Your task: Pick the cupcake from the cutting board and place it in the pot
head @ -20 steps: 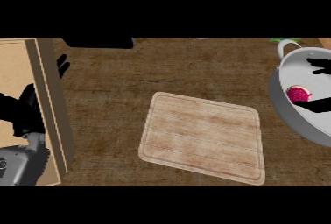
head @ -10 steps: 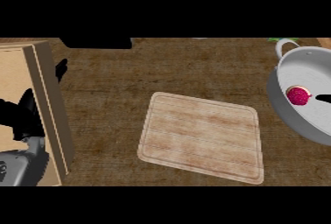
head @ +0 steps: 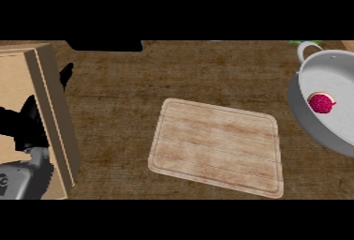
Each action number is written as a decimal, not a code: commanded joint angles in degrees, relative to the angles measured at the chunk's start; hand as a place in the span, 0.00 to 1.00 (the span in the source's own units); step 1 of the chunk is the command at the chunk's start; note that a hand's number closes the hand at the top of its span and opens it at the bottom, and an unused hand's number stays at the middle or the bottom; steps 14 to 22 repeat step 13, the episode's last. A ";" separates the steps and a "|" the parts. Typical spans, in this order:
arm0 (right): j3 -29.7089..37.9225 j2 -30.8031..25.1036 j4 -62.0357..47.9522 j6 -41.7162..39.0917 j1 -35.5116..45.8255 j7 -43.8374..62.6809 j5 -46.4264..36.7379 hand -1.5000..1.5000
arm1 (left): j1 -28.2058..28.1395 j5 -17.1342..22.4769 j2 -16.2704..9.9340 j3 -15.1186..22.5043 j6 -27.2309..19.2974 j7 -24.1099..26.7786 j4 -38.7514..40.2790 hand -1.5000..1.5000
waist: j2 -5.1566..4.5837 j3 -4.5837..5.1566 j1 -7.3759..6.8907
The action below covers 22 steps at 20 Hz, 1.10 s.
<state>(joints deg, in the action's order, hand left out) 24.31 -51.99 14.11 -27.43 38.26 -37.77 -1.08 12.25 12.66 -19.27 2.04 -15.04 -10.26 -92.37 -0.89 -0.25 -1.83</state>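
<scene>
- The cupcake (head: 321, 102) (pink top, pale rim) lies inside the pot (head: 325, 70), on its floor, to the right of the cutting board (head: 217, 146).
- The cutting board has nothing on it; its wooden face shows from corner to corner.
- Judged from how things lie, the carrying is done: the cupcake is off the cutting board and in the pot, and nothing of the placing seems left.
- No right hand shows anywhere near the pot or elsewhere in the head view, so nothing is holding the cupcake.
- The left hand (head: 21, 124) shows far to the left of the cutting board, beside a tall wooden box (head: 48, 117) (the box edge hides part of it). Its fingers point upward, straight and relaxed, and hold nothing; it looks to be resting.
- What could remain, as a judgement only, is for the arms to settle; the cupcake itself needs no further move.
</scene>
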 commanded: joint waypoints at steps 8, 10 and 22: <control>0.42 -4.50 -2.33 -7.82 -3.97 -5.34 -0.20 0.00 | 0.90 0.44 0.54 -0.86 0.23 -1.41 -0.57 0.50 | -0.21 -0.21 -0.54; 0.20 -7.54 -2.00 -11.40 -5.46 -5.77 -0.35 0.00 | 2.73 -0.04 -0.41 -0.67 0.97 -2.30 1.10 0.50 | -0.23 -0.24 0.34; 1.18 -7.36 -2.24 -10.14 -5.76 -6.36 0.49 0.00 | -0.68 -0.49 0.90 0.04 1.24 0.77 0.76 0.50 | -0.17 -0.24 -0.24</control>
